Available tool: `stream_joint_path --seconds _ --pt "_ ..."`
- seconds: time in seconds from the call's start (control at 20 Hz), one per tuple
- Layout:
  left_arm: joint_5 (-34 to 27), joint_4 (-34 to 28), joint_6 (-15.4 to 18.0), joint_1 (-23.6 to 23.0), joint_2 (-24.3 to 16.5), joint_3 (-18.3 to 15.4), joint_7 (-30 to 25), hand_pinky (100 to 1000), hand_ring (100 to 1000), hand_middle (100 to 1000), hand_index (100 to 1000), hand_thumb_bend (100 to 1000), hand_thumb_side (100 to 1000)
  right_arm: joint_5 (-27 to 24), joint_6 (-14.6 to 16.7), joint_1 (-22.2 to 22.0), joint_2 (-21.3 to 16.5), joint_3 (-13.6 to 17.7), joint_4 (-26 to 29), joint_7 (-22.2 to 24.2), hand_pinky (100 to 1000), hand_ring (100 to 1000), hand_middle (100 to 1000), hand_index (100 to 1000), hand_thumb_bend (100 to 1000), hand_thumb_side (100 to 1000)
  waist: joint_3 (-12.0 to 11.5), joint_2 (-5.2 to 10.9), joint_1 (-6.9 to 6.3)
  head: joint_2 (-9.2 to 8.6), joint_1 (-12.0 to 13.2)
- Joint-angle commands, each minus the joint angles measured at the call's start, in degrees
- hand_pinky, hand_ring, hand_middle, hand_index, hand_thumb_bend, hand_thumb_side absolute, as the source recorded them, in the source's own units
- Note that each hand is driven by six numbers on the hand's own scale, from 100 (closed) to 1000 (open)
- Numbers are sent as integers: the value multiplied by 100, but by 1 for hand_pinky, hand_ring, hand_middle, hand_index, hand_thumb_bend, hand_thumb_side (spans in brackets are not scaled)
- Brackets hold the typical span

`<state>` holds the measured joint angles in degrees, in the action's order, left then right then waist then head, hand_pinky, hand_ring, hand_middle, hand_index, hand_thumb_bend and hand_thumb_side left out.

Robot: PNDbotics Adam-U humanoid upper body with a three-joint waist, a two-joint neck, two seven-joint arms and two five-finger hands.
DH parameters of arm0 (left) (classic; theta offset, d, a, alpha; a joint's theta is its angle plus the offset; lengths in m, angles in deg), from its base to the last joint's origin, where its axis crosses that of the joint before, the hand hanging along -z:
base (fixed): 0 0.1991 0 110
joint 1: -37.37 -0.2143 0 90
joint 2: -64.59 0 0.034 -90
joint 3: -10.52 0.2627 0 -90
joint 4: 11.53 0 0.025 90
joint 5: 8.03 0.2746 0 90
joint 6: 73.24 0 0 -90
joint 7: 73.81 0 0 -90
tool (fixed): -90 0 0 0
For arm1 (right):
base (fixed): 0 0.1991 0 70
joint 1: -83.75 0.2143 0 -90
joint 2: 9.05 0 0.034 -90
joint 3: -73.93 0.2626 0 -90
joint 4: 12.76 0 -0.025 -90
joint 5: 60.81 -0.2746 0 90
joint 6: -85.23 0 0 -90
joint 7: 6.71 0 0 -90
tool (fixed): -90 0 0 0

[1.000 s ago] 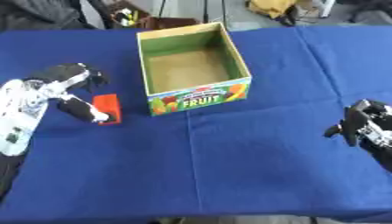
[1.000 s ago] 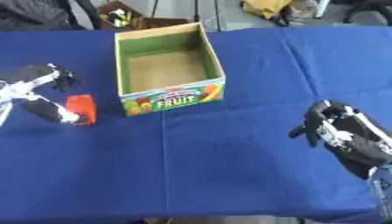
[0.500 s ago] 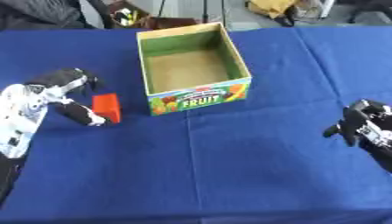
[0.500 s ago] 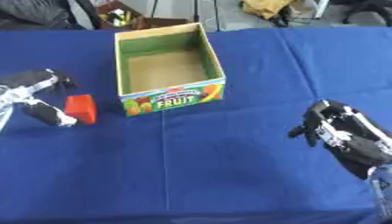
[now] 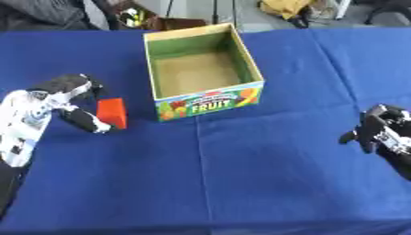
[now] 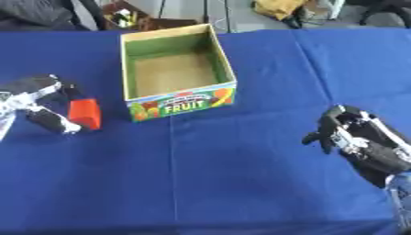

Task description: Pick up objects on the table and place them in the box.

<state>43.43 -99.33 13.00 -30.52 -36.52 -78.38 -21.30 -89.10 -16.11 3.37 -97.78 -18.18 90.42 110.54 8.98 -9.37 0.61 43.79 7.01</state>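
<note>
The counter (image 5: 241, 174) is covered by a matt blue cloth, creased in straight fold lines. The box (image 5: 204, 71) is seen to be cardboard, green-walled with a brown floor inside, printed outside with a slight sheen. The red block (image 5: 112, 113) looks smooth and matt. Both hands (image 5: 68, 103) (image 6: 353, 137) show hard black plastic with pale, metal-like parts.

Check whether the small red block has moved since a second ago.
It has not moved. The small red block sits about as far left of the green cardboard fruit box as before, between the left hand's fingers.
</note>
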Motion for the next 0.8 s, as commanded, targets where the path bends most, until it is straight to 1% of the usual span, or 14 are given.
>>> stream_joint_path --seconds 0.05,0.3,0.4,0.7,0.8 --pt "-17 -38 17 67 -66 -70 16 714 614 595 784 582 352 12 9 59 -63 39 40 22 588 311 342 382 100 165 0 66 -3 32 -1" --pt "-27 -13 37 69 -55 -57 18 704 600 574 756 562 357 23 9 55 -61 41 37 25 588 312 342 382 100 165 7 61 -7 32 2" --pt "-34 -8 38 70 -47 -60 46 686 576 544 727 536 344 25 8 55 -60 41 36 25 588 312 342 382 100 166 10 59 -9 32 -1" --pt "-70 7 30 65 -22 -47 279 660 539 504 680 506 330 31 5 53 -57 41 32 25 588 312 342 382 100 167 23 58 -17 32 -4" --pt "-79 28 37 66 -22 -28 318 633 509 475 646 477 316 32 2 54 -56 40 31 26 587 312 342 382 100 167 27 58 -21 32 -9"
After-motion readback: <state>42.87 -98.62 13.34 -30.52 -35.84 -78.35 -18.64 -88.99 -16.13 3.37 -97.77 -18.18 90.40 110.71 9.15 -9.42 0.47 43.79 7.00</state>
